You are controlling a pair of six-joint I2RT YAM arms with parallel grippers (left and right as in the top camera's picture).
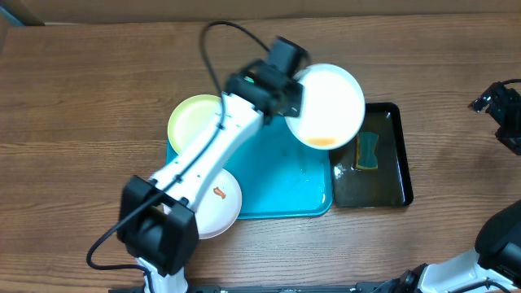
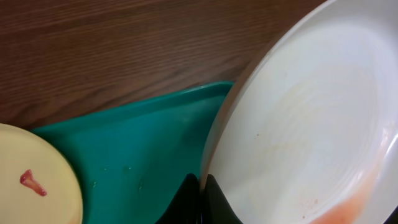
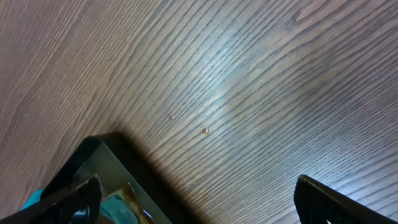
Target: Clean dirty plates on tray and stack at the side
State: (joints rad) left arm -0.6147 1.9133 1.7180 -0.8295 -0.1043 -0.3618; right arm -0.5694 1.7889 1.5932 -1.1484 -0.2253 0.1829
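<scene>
Over the right rim of the tray (image 1: 281,183), left gripper (image 1: 295,96) clamps the smeared white plate (image 1: 334,94) by its edge (right gripper (image 3: 196,196) gaping, idle); best carried level to the sponge (image 1: 368,150).

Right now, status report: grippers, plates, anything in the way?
Left gripper shut on white plate rim, orange smear showing. Right gripper open, empty, far right. Yellow-green plate and second white plate on tray. Nothing blocking.

Glossy plastic tray (image 1: 277,189), matt wood-grain table (image 1: 81,98), smooth plate (image 1: 334,94)
</scene>
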